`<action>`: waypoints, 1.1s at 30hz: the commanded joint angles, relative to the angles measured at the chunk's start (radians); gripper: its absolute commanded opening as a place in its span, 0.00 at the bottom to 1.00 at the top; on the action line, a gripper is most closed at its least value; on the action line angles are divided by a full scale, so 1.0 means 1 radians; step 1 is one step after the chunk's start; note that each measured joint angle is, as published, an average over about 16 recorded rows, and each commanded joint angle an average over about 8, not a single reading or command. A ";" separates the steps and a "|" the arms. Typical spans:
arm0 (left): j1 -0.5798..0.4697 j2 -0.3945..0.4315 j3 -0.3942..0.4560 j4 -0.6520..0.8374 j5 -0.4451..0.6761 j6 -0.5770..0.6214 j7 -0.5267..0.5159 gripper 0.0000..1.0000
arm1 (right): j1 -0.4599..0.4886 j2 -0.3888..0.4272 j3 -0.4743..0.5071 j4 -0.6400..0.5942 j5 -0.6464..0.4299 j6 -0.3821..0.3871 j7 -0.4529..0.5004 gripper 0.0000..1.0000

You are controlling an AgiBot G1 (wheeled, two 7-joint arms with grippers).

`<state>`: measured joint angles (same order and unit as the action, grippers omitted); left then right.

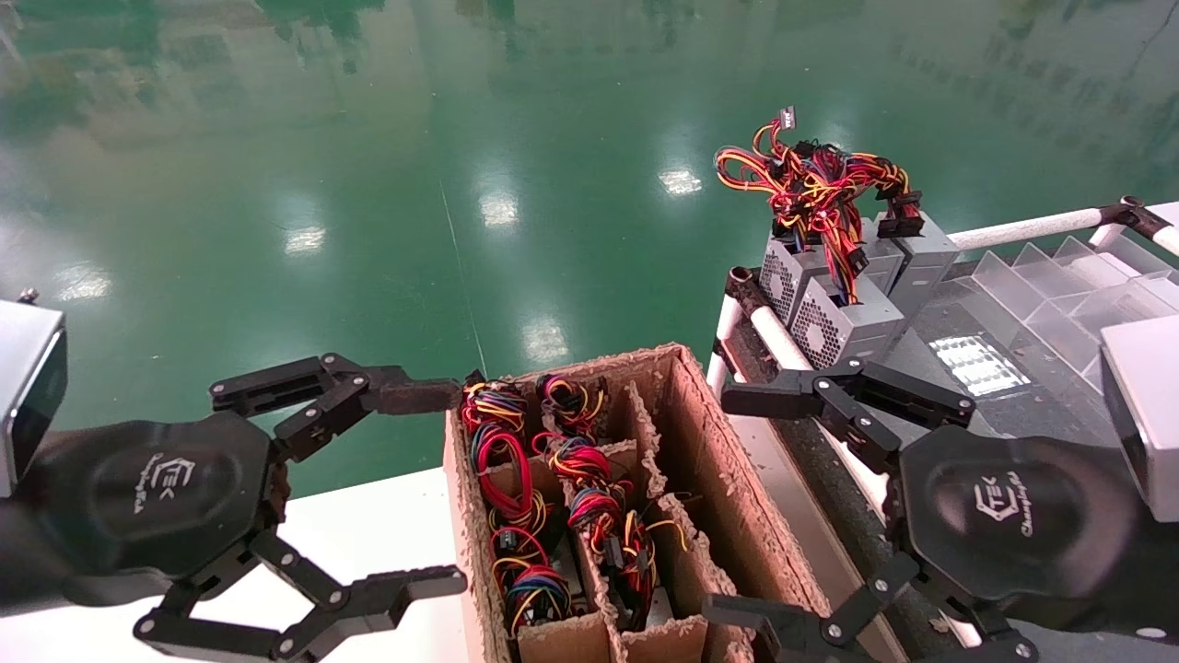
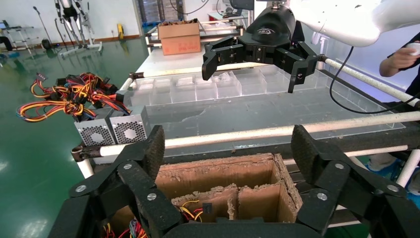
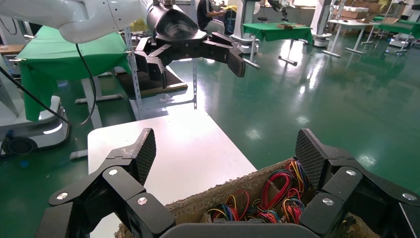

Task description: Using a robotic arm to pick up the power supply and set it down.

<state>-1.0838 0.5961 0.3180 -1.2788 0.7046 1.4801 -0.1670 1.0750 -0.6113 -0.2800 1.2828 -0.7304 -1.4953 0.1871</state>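
Observation:
Three silver-grey power supplies point(image 1: 843, 322) with perforated vents stand together at the far corner of the right-hand bench, their red, yellow and black wires point(image 1: 815, 184) bunched above them; the left wrist view shows them too point(image 2: 113, 130). More wire bundles point(image 1: 511, 460) fill the left compartments of a worn cardboard box point(image 1: 709, 442); the units under them are mostly hidden. My left gripper point(image 1: 433, 488) hangs open beside the box's left wall. Over the box's right wall my right gripper point(image 1: 737, 506) is open. Neither holds anything.
The box's right compartments point(image 2: 257, 201) show no wires. Clear plastic dividers point(image 1: 1059, 276) and white rails point(image 1: 1022, 227) lie on the right bench. A white table point(image 1: 368, 525) carries the box. A person's hand point(image 2: 403, 57) shows far off, beyond the bench.

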 commanded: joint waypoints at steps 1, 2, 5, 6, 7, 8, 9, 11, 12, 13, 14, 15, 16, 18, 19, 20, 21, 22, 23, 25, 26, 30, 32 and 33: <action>0.000 0.000 0.000 0.000 0.000 0.000 0.000 0.00 | 0.000 0.000 0.000 0.000 0.000 0.000 0.000 1.00; 0.000 0.000 0.000 0.000 0.000 0.000 0.000 0.00 | 0.000 0.000 0.000 0.000 0.000 0.000 0.000 1.00; 0.000 0.000 0.000 0.000 0.000 0.000 0.000 0.00 | 0.000 0.000 0.000 0.000 0.000 0.000 0.000 1.00; 0.000 0.000 0.000 0.000 0.000 0.000 0.000 0.00 | 0.000 0.000 0.000 0.000 0.000 0.000 0.000 1.00; 0.000 0.000 0.000 0.000 0.000 0.000 0.000 0.00 | 0.000 0.000 0.000 0.000 0.000 0.000 0.000 1.00; 0.000 0.000 0.000 0.000 0.000 0.000 0.000 0.00 | 0.000 0.000 0.000 0.000 0.000 0.000 0.000 1.00; 0.000 0.000 0.000 0.000 0.000 0.000 0.000 0.00 | 0.000 0.000 0.000 0.000 0.000 0.000 0.000 1.00; 0.000 0.000 0.000 0.000 0.000 0.000 0.000 0.00 | 0.000 0.000 0.000 0.000 0.000 0.000 0.000 1.00; 0.000 0.000 0.000 0.000 0.000 0.000 0.000 0.00 | 0.000 0.000 0.000 0.000 0.000 0.000 0.000 1.00; 0.000 0.000 0.000 0.000 0.000 0.000 0.000 0.00 | 0.000 0.000 0.000 0.000 0.000 0.000 0.000 1.00; 0.000 0.000 0.000 0.000 0.000 0.000 0.000 0.00 | 0.000 0.000 0.000 0.000 0.000 0.000 0.000 1.00; 0.000 0.000 0.000 0.000 0.000 0.000 0.000 0.00 | 0.000 0.000 0.000 0.000 0.000 0.000 0.000 1.00; 0.000 0.000 0.000 0.000 0.000 0.000 0.000 0.00 | 0.000 0.000 0.000 0.000 0.000 0.000 0.000 1.00; 0.000 0.000 0.000 0.000 0.000 0.000 0.000 0.00 | 0.000 0.000 0.000 0.000 0.000 0.000 0.000 1.00; 0.000 0.000 0.000 0.000 0.000 0.000 0.000 0.00 | 0.000 0.000 0.000 0.000 0.000 0.000 0.000 1.00; 0.000 0.000 0.000 0.000 0.000 0.000 0.000 0.00 | 0.000 0.000 0.000 0.000 0.000 0.000 0.000 1.00; 0.000 0.000 0.000 0.000 0.000 0.000 0.000 0.00 | 0.000 0.000 0.000 -0.001 -0.001 0.000 0.000 1.00; 0.000 0.000 0.000 0.000 0.000 0.000 0.000 0.00 | -0.001 0.001 0.000 -0.002 -0.002 0.001 0.000 1.00; 0.000 0.000 0.000 0.000 0.000 0.000 0.000 0.00 | -0.001 0.001 -0.001 -0.004 -0.004 0.003 -0.001 1.00; 0.000 0.000 0.000 0.000 0.000 0.000 0.000 0.00 | -0.002 0.001 -0.002 -0.012 -0.011 0.007 -0.003 1.00; 0.000 0.000 0.000 0.000 0.000 0.000 0.000 0.00 | -0.003 0.001 -0.003 -0.019 -0.015 0.009 -0.005 1.00; 0.000 0.000 0.000 0.001 0.000 0.000 0.000 0.00 | -0.002 -0.004 -0.009 -0.057 -0.041 0.018 -0.021 1.00; 0.000 0.000 0.000 0.001 0.000 0.000 0.000 0.00 | 0.004 -0.011 -0.016 -0.082 -0.060 0.022 -0.033 1.00; 0.000 0.000 0.000 0.001 0.000 0.000 0.000 0.00 | 0.008 -0.017 -0.021 -0.096 -0.072 0.024 -0.039 1.00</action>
<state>-1.0841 0.5962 0.3184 -1.2782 0.7045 1.4804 -0.1667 1.0970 -0.6403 -0.3150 1.1813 -0.8243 -1.4705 0.1520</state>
